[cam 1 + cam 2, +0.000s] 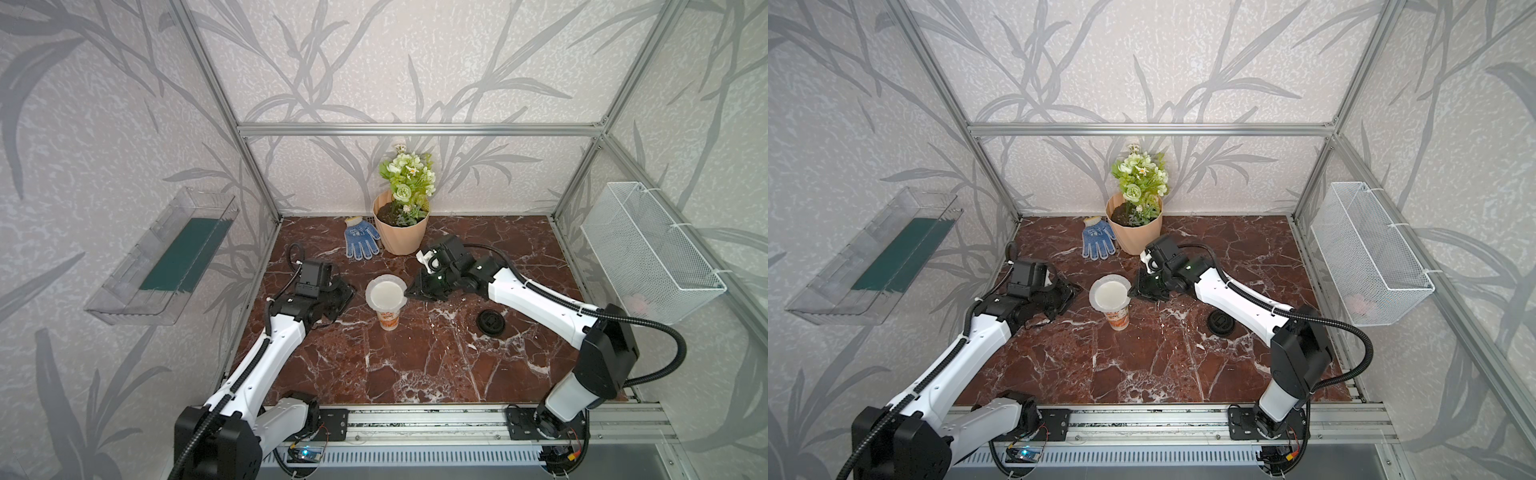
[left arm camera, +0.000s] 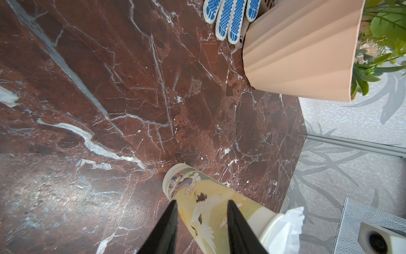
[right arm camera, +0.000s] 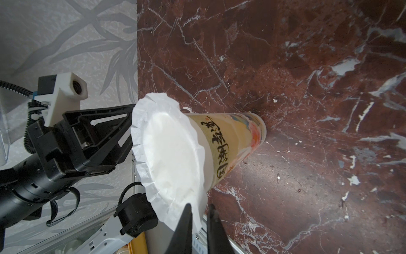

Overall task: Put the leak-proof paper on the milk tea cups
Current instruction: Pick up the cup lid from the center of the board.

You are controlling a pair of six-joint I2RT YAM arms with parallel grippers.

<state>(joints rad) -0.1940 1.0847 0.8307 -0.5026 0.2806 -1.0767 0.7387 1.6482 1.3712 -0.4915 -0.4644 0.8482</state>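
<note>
A peach ribbed pot (image 1: 401, 232) with green and white flowers (image 1: 409, 176) stands at the back centre of the marble table (image 1: 415, 357). A blue dotted glove (image 1: 360, 239) lies just left of it. A black lid (image 1: 490, 321) sits right of centre. At the right edge hangs a wire basket (image 1: 648, 253), perhaps holding something pink; at the left, a clear tray (image 1: 166, 253).

We're looking into a staged robot test booth, not a real café: bare silver aluminium frame bars (image 1: 419, 129) box in walls of grey leaf-print wallpaper (image 1: 104, 104), with a red-brown marble-look tabletop (image 1: 415, 353) below. Two white-and-black robot arms (image 1: 536, 299) bolt onto a slotted metal rail (image 1: 424, 419) in front, circuit boards and wiring exposed. Props dress it up: a peach ribbed flower pot (image 1: 401, 232) and a white wire-mesh basket (image 1: 648, 253).
</note>
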